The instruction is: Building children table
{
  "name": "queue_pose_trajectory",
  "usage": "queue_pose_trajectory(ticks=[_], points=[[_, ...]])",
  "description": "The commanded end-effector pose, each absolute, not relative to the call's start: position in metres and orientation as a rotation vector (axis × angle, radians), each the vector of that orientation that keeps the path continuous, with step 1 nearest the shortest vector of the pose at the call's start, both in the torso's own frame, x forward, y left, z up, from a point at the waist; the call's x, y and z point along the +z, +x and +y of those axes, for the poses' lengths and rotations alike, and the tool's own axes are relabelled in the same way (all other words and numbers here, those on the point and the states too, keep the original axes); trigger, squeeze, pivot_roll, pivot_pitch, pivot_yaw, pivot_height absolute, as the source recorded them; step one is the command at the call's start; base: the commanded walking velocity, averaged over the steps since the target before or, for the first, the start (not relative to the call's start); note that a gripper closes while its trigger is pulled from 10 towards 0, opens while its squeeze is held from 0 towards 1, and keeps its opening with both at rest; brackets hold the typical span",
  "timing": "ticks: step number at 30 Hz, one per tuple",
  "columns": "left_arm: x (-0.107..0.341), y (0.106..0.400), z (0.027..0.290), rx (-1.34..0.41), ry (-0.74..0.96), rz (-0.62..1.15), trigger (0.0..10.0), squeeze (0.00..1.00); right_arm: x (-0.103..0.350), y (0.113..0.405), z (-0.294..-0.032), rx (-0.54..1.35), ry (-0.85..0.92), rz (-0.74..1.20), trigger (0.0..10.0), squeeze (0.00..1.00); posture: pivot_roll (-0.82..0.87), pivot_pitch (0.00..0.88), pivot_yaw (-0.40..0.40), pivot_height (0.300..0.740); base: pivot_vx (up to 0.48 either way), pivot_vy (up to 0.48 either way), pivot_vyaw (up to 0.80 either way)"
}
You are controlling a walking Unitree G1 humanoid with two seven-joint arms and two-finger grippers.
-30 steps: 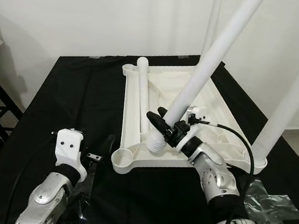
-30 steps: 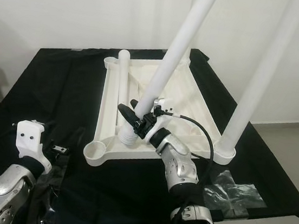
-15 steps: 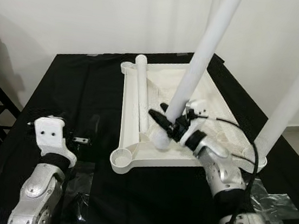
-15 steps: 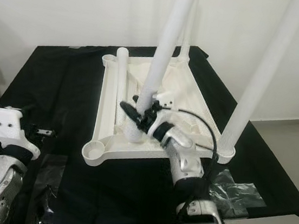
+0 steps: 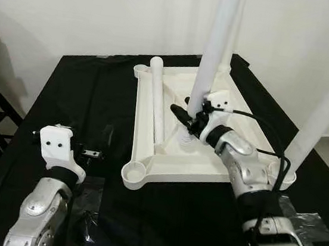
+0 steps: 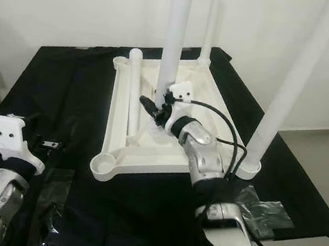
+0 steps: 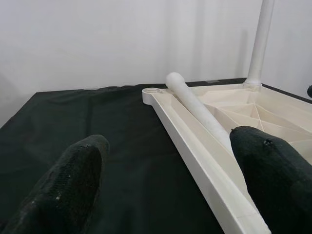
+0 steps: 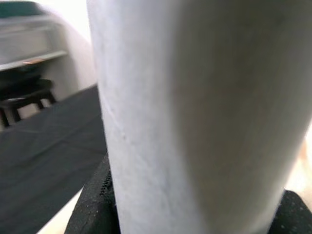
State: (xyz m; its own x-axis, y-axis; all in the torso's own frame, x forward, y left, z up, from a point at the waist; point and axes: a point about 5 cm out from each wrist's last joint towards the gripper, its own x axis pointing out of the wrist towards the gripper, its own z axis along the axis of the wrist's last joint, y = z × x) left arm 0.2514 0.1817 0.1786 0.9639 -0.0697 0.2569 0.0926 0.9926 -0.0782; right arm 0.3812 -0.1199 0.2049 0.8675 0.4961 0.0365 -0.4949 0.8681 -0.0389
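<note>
- The right end effector point(image 5: 194, 119) is clamped on a white leg point(image 5: 217, 48), near its threaded lower end, holding it close to upright above the middle of the upturned tabletop point(image 5: 244, 130).
- The left end effector point(image 7: 170, 180), fingers spread and holding nothing, hovers over the black desk point(image 5: 89, 99) beside the tabletop.
- A spare leg point(image 5: 157, 101) lies in the tabletop.
- Step in hand: fitting a leg.
- Next, by judgement: carry the threaded end to the free near corner socket point(image 5: 135, 172), seat it, then turn it.

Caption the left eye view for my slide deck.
Right end effector holds a leg upright over the upturned tabletop.
</note>
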Motion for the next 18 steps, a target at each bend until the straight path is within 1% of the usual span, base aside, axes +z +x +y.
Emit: queue_pose_trajectory(ticks=[1,3,8,11,12,13,14,15,16,18], points=[[0.181,0.251,0.186,-0.080,-0.051,-0.276,10.0,0.00,0.207,0.383,-0.116,0.501,-0.028,-0.040,10.0,0.00,-0.07,0.090,0.052,0.740,0.000,0.000,0.00],[0.183,0.250,0.185,-0.124,-0.075,-0.310,10.0,0.00,0.212,0.384,-0.117,0.472,0.010,-0.075,10.0,0.00,-0.07,0.091,0.052,0.740,0.000,0.000,0.00],[0.183,0.249,0.186,-0.130,-0.100,-0.309,10.0,0.00,0.218,0.384,-0.118,0.445,0.018,-0.157,10.0,0.00,-0.07,0.091,0.053,0.740,0.000,0.000,0.00],[0.181,0.249,0.186,-0.131,-0.114,-0.295,10.0,0.00,0.215,0.384,-0.118,0.448,0.036,-0.131,10.0,0.00,-0.07,0.093,0.051,0.740,0.000,0.000,0.00],[0.180,0.249,0.186,-0.132,-0.127,-0.283,10.0,0.00,0.212,0.384,-0.116,0.479,0.052,-0.093,10.0,0.00,-0.07,0.093,0.051,0.740,0.000,0.000,0.00],[0.179,0.249,0.186,-0.133,-0.131,-0.276,10.0,0.00,0.212,0.382,-0.113,0.556,0.067,-0.078,10.0,0.00,-0.07,0.098,0.058,0.740,0.000,0.000,0.00],[0.178,0.248,0.185,-0.130,-0.130,-0.265,10.0,0.00,0.216,0.378,-0.110,0.659,0.090,-0.101,10.0,0.00,-0.06,0.103,0.059,0.740,0.000,0.000,0.00],[0.178,0.248,0.185,-0.130,-0.130,-0.265,10.0,0.00,0.216,0.378,-0.110,0.659,0.090,-0.101,10.0,0.00,-0.06,0.103,0.059,0.740,0.000,0.000,0.00],[0.177,0.247,0.186,-0.127,-0.128,-0.260,10.0,0.00,0.219,0.375,-0.108,0.727,0.102,-0.127,10.0,0.00,-0.06,0.103,0.059,0.740,0.000,0.000,0.00],[0.179,0.242,0.186,-0.134,-0.122,-0.254,10.0,0.00,0.226,0.369,-0.112,0.876,0.073,-0.167,10.0,0.00,-0.04,0.124,0.061,0.740,0.000,0.000,0.00]])
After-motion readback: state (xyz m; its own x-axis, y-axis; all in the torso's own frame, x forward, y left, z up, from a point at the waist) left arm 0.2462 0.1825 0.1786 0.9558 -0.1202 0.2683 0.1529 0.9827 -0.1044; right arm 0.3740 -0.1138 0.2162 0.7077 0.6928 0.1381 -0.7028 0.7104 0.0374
